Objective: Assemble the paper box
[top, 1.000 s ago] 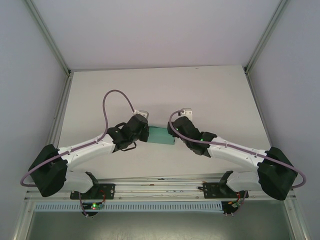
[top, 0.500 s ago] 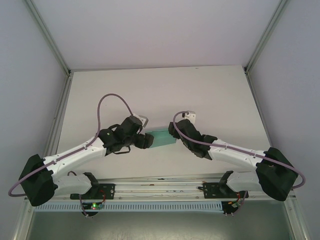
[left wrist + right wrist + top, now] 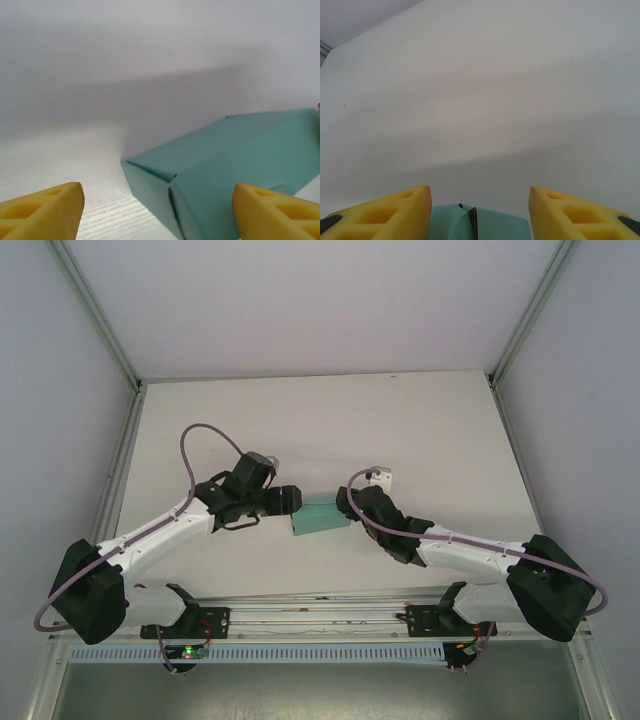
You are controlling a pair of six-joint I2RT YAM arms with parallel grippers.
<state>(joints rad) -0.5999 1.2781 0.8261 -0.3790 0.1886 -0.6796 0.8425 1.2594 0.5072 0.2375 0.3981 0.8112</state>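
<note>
Teal paper box (image 3: 318,517) lies mid-tabletop (image 3: 300,420), toward near edge. Right gripper (image 3: 479,196) straddles box's right end. Left gripper (image 3: 158,197) spread wide, box's left corner between fingers.

paper box (image 3: 240,160) — cropped right and below, left wrist | bottom-edge sliver, right wrist | right end under right claw (image 3: 346,507)

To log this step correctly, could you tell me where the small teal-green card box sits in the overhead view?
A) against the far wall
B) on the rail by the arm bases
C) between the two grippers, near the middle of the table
C: the teal-green card box lies on the white table, with the left gripper at one end and the right gripper at the other.
</note>
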